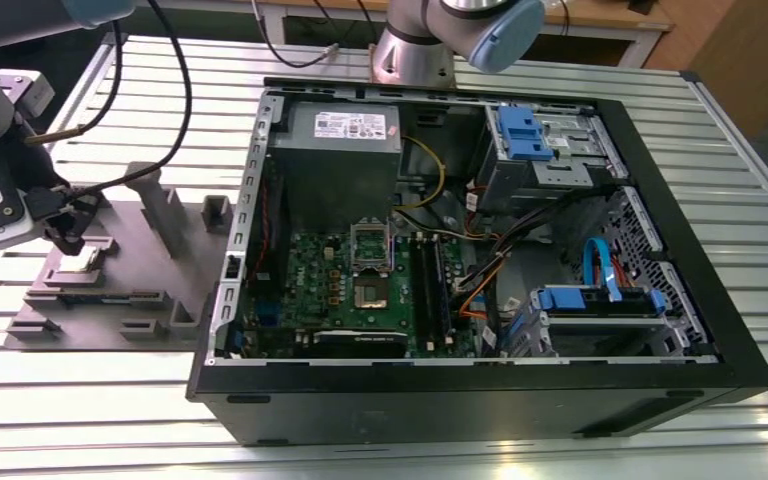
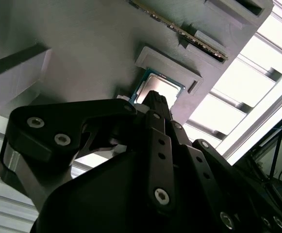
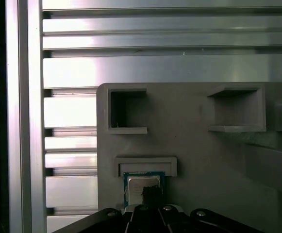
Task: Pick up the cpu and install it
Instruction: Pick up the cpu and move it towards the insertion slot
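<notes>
End effector points down, apparently touching the cpu.

Slatted aluminium table, wooden furniture behind, bright reflected light

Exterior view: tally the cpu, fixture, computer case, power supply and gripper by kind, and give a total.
cpu: 1
grey fixture: 1
computer case: 1
power-supply box: 1
gripper: 1
Total: 5
</notes>
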### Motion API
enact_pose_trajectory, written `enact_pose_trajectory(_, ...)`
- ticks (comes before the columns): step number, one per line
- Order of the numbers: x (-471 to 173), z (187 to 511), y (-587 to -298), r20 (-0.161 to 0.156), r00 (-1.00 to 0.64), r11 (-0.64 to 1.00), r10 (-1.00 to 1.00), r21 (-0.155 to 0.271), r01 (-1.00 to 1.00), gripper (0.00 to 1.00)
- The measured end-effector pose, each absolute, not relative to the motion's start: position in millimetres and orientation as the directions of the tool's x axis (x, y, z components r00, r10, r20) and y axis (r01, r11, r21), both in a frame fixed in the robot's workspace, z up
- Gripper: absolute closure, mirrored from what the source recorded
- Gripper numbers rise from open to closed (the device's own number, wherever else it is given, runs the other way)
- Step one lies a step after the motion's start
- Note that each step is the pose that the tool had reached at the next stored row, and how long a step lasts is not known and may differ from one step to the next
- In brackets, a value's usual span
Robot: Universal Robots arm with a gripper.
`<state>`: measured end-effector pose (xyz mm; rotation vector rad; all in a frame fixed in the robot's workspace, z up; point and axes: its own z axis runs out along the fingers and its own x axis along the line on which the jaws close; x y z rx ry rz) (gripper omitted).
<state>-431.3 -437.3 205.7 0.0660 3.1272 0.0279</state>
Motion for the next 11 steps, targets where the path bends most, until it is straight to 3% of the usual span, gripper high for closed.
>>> enact_pose_trajectory(6, -431.3, 205.6, -437.3, -0.013, -0.999, 0.999, 0.042, 0.018, 0.042, 0.89)
enact_pose_trajectory(8, -431.3, 205.6, -437.3, -0.013, -0.999, 0.999, 0.042, 0.018, 0.042, 0.84)
enact_pose_trajectory(10, -431.3, 205.7, -437.3, -0.013, -0.999, 0.999, 0.042, 0.018, 0.042, 0.71)
enact_pose_trajectory(11, -431.3, 205.6, -437.3, -0.013, -0.999, 0.999, 0.042, 0.018, 0.042, 0.71)
